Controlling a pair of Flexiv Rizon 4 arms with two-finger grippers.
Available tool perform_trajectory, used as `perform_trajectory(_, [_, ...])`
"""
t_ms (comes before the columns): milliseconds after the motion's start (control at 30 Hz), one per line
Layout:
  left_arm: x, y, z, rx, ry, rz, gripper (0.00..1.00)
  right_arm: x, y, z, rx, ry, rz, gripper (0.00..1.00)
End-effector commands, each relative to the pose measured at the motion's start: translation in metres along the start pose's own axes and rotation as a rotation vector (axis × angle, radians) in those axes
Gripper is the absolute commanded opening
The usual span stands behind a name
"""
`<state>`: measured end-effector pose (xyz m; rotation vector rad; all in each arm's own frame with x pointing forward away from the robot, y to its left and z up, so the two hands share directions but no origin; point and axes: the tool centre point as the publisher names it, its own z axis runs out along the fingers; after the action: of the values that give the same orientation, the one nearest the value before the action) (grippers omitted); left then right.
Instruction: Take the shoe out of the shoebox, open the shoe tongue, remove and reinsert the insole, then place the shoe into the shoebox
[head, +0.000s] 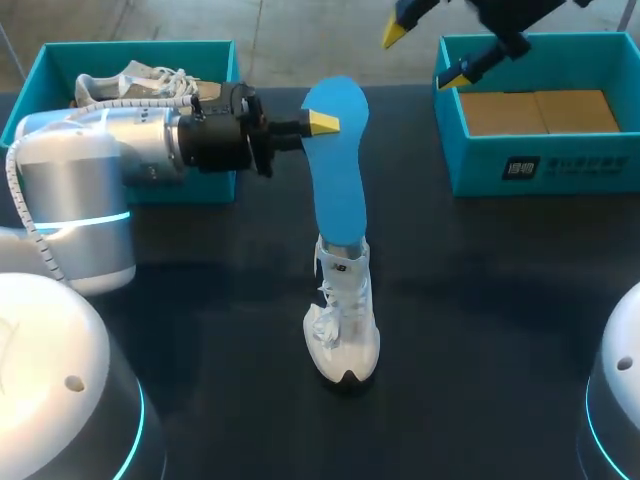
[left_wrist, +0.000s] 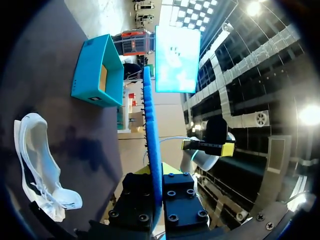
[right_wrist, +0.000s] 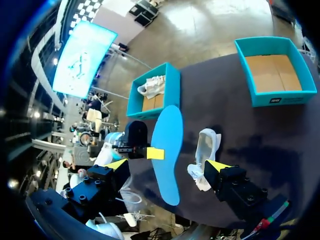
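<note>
My left gripper (head: 325, 122) is shut on the edge of a blue insole (head: 336, 180), holding it in the air over the middle of the table. In the left wrist view the insole (left_wrist: 150, 135) runs edge-on out from between the fingers (left_wrist: 177, 200). The white shoe (head: 345, 320) lies on the dark table below it, apart from the insole (right_wrist: 167, 150) in the right wrist view, with its opening showing (left_wrist: 37, 150). High above the far right of the table, my right gripper (head: 422, 55) hangs open and holds nothing.
A teal shoebox (head: 540, 165) with a cardboard floor stands at the back right. A second teal box (head: 60, 60) at the back left holds another white shoe (head: 150, 85). My left arm (head: 100, 160) lies in front of that box.
</note>
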<state>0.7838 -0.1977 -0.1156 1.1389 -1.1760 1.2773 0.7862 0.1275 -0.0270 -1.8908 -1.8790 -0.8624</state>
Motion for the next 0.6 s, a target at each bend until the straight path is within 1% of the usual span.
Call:
perform_trajectory(33, [-0.001, 0.003, -0.007, -0.031, -0.028, 0.001, 0.0, 0.018, -0.005, 0.02, -0.03, -0.118, -0.047, 1.0])
perform_trajectory(133, [-0.002, 0.002, -0.009, -0.035, -0.026, -0.002, 0.0, 0.023, -0.008, 0.024, -0.038, -0.165, -0.044, 1.0])
perform_trajectory(200, [-0.003, 0.001, -0.01, -0.026, -0.024, -0.002, 0.0, 0.029, -0.012, 0.025, -0.043, -0.216, -0.031, 1.0])
perform_trajectory(367, [-0.006, -0.002, -0.012, -0.02, -0.026, 0.004, 0.0, 0.044, -0.018, 0.026, -0.043, -0.281, -0.031, 1.0])
perform_trajectory(500, [-0.009, -0.004, -0.012, -0.007, -0.034, 0.027, 0.0, 0.055, -0.019, 0.027, -0.022, -0.329, -0.037, 1.0])
perform_trajectory(600, [-0.009, -0.004, -0.012, -0.007, -0.034, 0.027, 0.0, 0.062, -0.019, 0.029, -0.006, -0.385, -0.034, 1.0])
